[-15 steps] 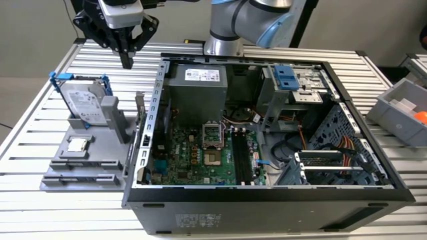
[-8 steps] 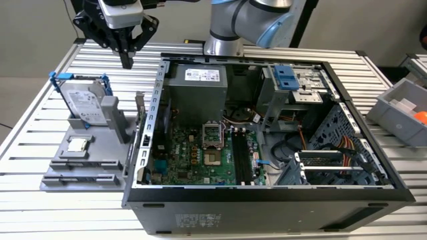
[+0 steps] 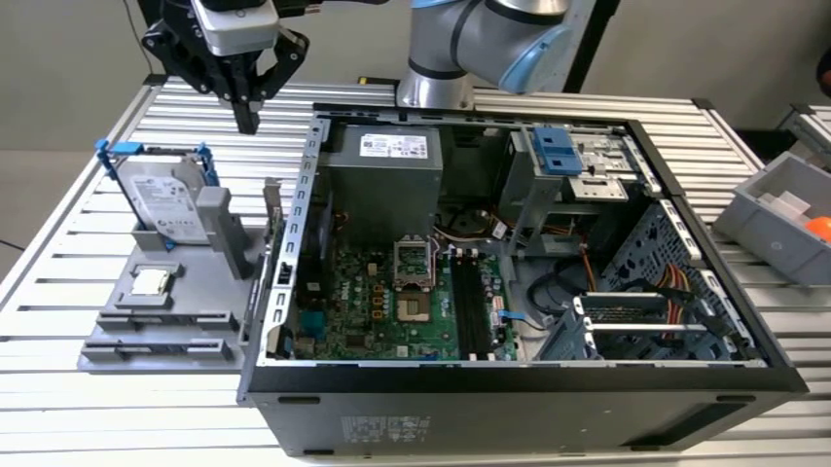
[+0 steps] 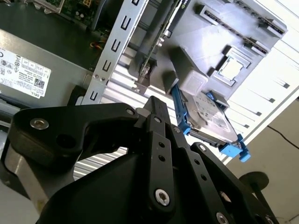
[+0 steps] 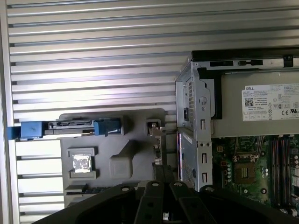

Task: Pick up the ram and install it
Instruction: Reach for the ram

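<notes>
Above the desk (image 3: 104,409), the claw (image 3: 244,117) is held narrow and empty, with the ram (image 3: 274,209) stood upright beside the case (image 3: 520,399), untouched.

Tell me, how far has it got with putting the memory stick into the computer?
Nothing looks done yet: the ram stands on edge in the gray holder beside the case, and the motherboard's memory slots look empty. The gripper hangs above the holder, shut, holding nothing. Both picking up and installing remain.
</notes>
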Controlling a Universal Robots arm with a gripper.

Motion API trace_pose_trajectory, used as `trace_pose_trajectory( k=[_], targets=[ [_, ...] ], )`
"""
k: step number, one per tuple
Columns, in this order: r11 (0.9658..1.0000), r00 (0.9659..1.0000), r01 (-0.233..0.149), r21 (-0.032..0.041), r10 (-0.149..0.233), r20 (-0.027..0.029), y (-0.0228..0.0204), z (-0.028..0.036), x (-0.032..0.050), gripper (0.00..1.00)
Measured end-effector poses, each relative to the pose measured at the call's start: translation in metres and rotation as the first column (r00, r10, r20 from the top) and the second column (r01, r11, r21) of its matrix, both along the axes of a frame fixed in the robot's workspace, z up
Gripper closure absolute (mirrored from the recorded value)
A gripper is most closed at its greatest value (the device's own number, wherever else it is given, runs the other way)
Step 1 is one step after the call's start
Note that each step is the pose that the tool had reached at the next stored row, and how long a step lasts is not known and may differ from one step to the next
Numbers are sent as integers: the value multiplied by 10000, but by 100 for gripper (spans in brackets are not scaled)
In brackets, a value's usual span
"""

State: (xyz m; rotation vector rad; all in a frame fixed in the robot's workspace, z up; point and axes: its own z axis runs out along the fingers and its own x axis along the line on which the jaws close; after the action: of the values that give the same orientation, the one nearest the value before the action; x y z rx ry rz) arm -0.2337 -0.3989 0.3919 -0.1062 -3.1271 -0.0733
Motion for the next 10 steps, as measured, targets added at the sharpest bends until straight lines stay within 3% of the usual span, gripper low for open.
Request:
trace_pose_trajectory(
  k=[10],
  targets=[
    [10000,10000,-28,1,28,0,0,0,0,100]
  ],
)
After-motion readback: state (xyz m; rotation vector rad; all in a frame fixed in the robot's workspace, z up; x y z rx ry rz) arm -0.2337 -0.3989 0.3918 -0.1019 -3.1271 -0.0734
